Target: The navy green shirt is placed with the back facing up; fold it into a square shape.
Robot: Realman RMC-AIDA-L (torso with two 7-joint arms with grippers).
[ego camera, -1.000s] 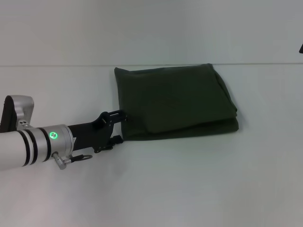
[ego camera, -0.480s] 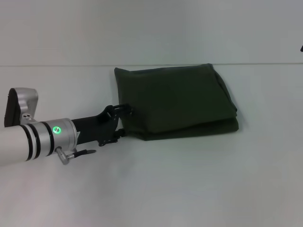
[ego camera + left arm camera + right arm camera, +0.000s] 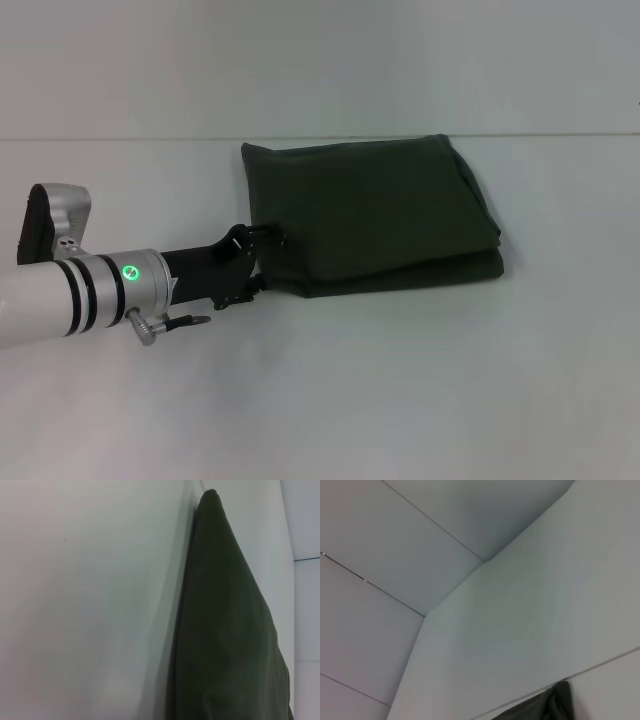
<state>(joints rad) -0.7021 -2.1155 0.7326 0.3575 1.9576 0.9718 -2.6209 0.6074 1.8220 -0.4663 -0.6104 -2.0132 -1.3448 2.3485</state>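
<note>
Navy green shirt (image 3: 372, 212): we are seeing it lying already folded into a compact, roughly square stack on the white desk (image 3: 400, 390), plain side up, layered edges showing along its near and right sides.

Left claw (image 3: 262, 250): we are reaching in low from the left, and the black fingertips are meeting the near-left corner of the stack. The fingers are parted, not closed on cloth; the left wrist view is showing only the shirt's edge against the desk.

Right claw: we are not seeing it in the head view. Its wrist camera is showing pale wall panels and a scrap of dark cloth at the frame's lower edge.

Step in hand: we are judging the folding as nearly done, with this contact looking like a final tidy of the corner.

Next move: it is calling for a gentle pinch of the corner that is not dragging the top layer askew.
</note>
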